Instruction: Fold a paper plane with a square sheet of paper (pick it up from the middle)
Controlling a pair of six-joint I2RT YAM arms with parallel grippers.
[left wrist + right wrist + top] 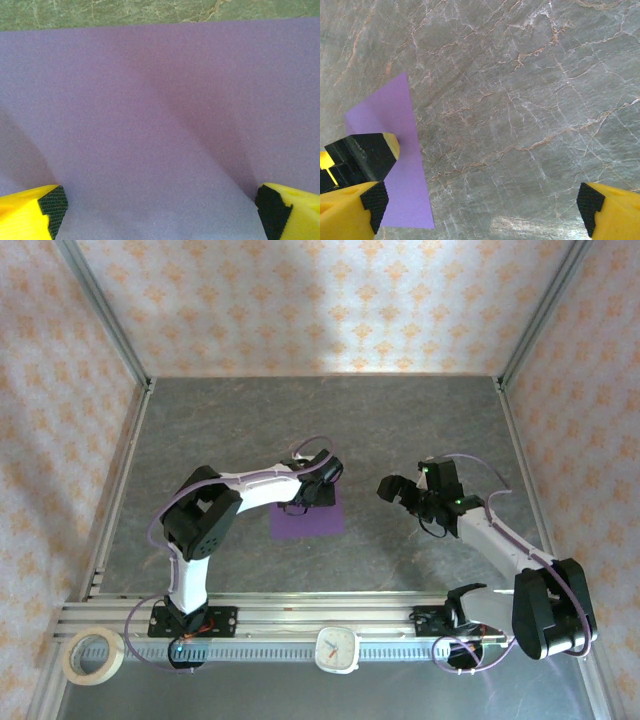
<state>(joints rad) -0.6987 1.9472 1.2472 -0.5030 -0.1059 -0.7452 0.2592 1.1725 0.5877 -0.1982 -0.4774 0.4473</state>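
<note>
The square sheet of paper (308, 522) lies flat on the grey marble table, plain purple, near the middle. My left gripper (319, 488) hangs low over its far part. In the left wrist view the sheet of paper (160, 125) spreads between the wide-apart yellow fingers (35, 210), so that gripper (157, 212) is open, with the sheet's far edge along the top. My right gripper (396, 488) stands open over bare table to the right of the sheet. In the right wrist view the right gripper (480, 205) holds nothing, and the sheet of paper (405, 170) lies at the left.
A roll of tape (93, 655) and a white square clock (337, 648) sit at the near rail (270, 612). Aluminium posts and patterned walls close in the table (300, 430) on three sides. The left gripper's black and yellow finger (367, 152) shows over the sheet.
</note>
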